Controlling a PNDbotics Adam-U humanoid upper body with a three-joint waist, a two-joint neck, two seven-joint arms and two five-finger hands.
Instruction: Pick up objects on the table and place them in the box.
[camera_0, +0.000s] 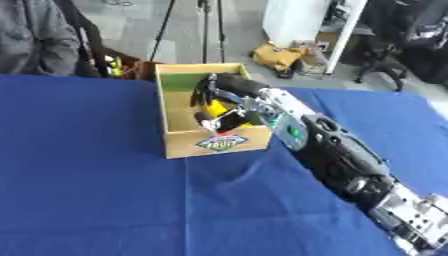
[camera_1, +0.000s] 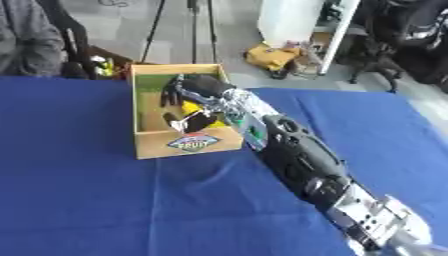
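Observation:
A wooden box (camera_0: 178, 146) with a colourful label on its front wall stands on the blue table, a little left of centre at the back. My right arm comes in from the lower right and reaches over the box's right wall. My right hand (camera_0: 210, 90) is inside the box, fingers pointing down and curled round a yellow object (camera_0: 216, 107). The thumb shows black below the yellow object. The other dark shapes low in the box are the hand's own fingers. My left hand is in no view.
The blue cloth (camera_0: 87, 175) covers the whole table, with a few creases in front of the box. A person (camera_0: 31, 35) sits at the far left edge. Tripod legs, a yellow bag (camera_0: 278, 55) and chairs are on the floor beyond.

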